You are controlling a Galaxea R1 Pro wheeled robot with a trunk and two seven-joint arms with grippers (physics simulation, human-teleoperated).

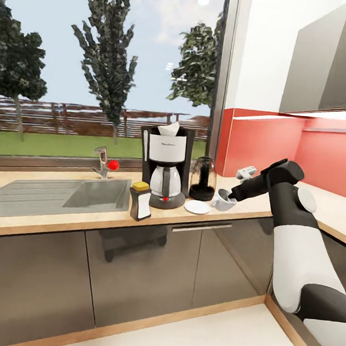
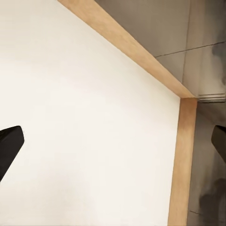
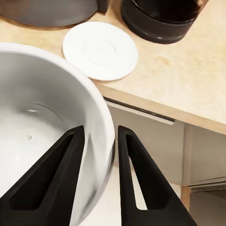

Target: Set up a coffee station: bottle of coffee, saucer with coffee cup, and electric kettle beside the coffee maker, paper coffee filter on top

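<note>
- The left gripper (image 2: 113, 146) hangs low over the white floor (image 2: 84, 122), its two dark fingertips (image 2: 9, 146) spread wide apart at the edges of the left wrist view, with nothing between them; a wooden plinth (image 2: 183, 160) and grey cabinet fronts (image 2: 207, 61) lie beyond.
- The right gripper (image 3: 101, 160) pinches the rim of the coffee cup (image 1: 222, 199), one finger (image 3: 52, 183) inside the bowl and the other outside the wall.
- In the head view the cup is tilted and held just right of the saucer (image 1: 197, 207), at the near edge of the kitchen countertop (image 1: 51, 221); whether it touches the worktop I cannot tell.
- The saucer lies flat and bare near the front edge, just right of the coffee maker (image 1: 166, 165) and in front of the electric kettle (image 1: 203, 179).
- The bottle of coffee (image 1: 140, 200) stands upright just left of the coffee maker's base, near the front edge, beside the sink (image 1: 47, 195).
- The coffee maker stands between bottle and kettle, with the paper coffee filter (image 1: 168, 128) resting on its top.
- The kettle stands upright just right of the coffee maker, behind the saucer.
- Farther back a tap (image 1: 102, 163) with a red knob rises behind the sink, before a window (image 1: 98, 59) onto trees; a red backsplash (image 1: 278, 144) runs along the right.
</note>
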